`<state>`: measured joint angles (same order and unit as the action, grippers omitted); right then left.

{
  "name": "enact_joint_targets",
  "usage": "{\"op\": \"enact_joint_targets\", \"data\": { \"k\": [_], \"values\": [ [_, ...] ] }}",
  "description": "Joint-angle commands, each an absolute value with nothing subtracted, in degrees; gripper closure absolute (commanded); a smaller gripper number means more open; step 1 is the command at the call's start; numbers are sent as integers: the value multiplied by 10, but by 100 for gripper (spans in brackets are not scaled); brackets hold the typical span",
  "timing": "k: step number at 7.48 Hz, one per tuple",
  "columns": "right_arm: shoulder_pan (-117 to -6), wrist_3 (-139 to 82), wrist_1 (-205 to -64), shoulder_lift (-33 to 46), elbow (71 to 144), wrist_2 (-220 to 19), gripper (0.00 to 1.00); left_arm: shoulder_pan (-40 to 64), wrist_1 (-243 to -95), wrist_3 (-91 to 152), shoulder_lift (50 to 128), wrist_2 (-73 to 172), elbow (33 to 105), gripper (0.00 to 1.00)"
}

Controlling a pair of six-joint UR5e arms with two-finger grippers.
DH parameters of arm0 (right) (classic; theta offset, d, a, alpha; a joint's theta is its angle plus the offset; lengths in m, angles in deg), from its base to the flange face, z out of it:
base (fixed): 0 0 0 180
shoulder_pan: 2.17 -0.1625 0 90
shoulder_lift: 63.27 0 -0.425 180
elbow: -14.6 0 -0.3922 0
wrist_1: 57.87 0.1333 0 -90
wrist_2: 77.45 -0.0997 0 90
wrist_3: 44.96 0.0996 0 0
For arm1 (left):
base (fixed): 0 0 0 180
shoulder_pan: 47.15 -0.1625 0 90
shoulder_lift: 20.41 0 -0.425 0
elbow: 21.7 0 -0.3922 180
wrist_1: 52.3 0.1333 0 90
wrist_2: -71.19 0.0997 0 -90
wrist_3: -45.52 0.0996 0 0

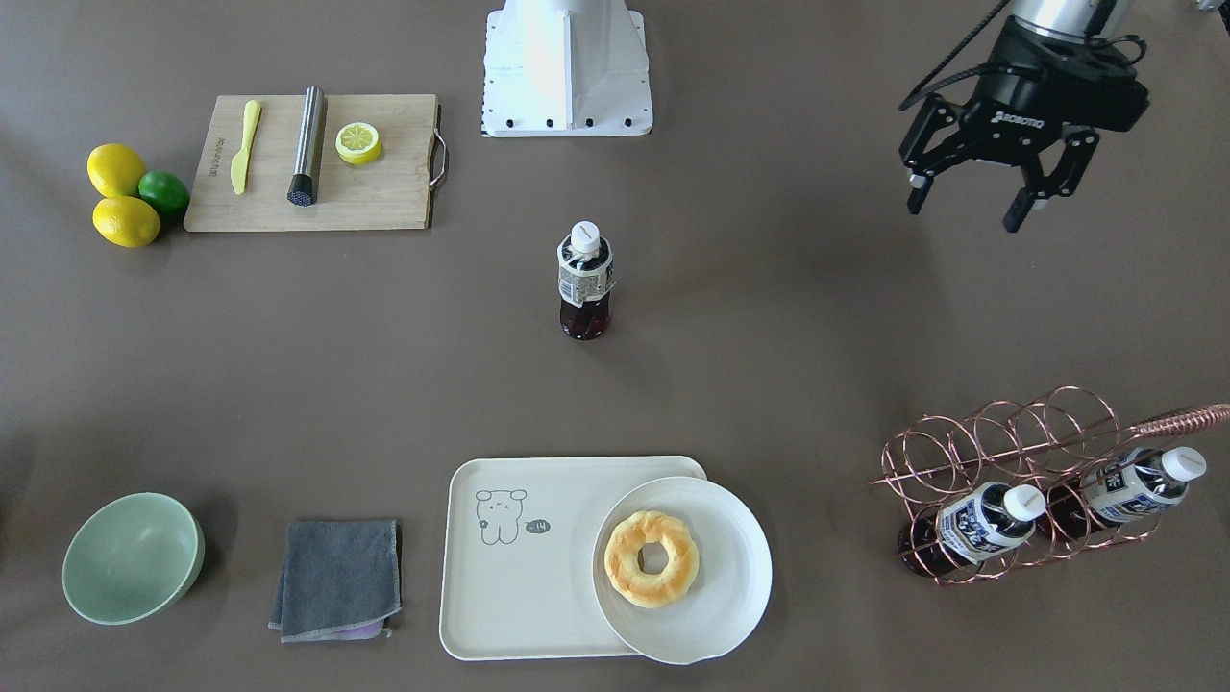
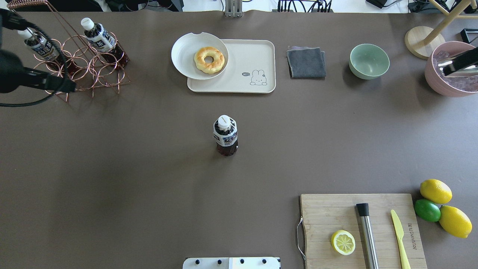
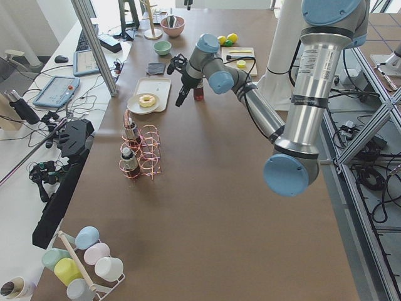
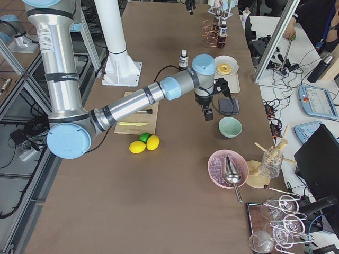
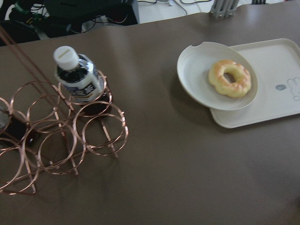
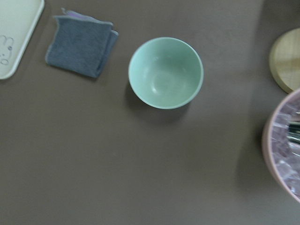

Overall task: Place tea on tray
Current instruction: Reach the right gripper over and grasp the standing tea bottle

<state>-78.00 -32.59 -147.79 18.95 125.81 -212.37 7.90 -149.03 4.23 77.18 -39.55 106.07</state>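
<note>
Front-facing view: across the table (image 1: 817, 336), steeply downward, robot base (image 1: 567, 77) at the top edge. Overhead view: behind the robot, forward and down; same tabletop turned about, the tray (image 2: 242, 56) far instead of near. Side views: high at each table end, lengthwise, wide. Left wrist view: close above wire rack (image 5: 70, 136) and tray. Right wrist view: close above green bowl (image 6: 166, 72) and grey cloth (image 6: 80, 46).

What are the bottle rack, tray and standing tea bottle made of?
Rack: thin metal wire, shiny copper tone, likely plated.
Tray: matte cream, looks plastic; rounded moulded rim, printed rabbit.
Tea bottle: clear plastic by the look, dark liquid showing through, white cap, printed label.
</note>
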Motion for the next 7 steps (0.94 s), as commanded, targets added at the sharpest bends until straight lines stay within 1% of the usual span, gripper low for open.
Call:
{"op": "enact_joint_targets", "data": {
  "k": [1,2,3,4,6,7],
  "values": [
    [-607,-26,-1473,32,1271,-2025,0,236,-1523,302,608,-492,1031,0],
    [-536,76,-1479,-21,1270,-1959,0,313,-1557,394,591,-549,970,0],
    [-475,152,-1481,-58,1269,-1898,0,363,-1571,454,589,-597,910,0],
    [-435,199,-1497,-92,1268,-1857,0,391,-1584,509,589,-598,865,0],
    [-361,240,-1627,-190,1264,-1783,0,400,-1635,522,588,-600,808,0],
    [-322,270,-1643,-219,1243,-1737,0,400,-1657,521,588,-600,785,0]
  ]
}}
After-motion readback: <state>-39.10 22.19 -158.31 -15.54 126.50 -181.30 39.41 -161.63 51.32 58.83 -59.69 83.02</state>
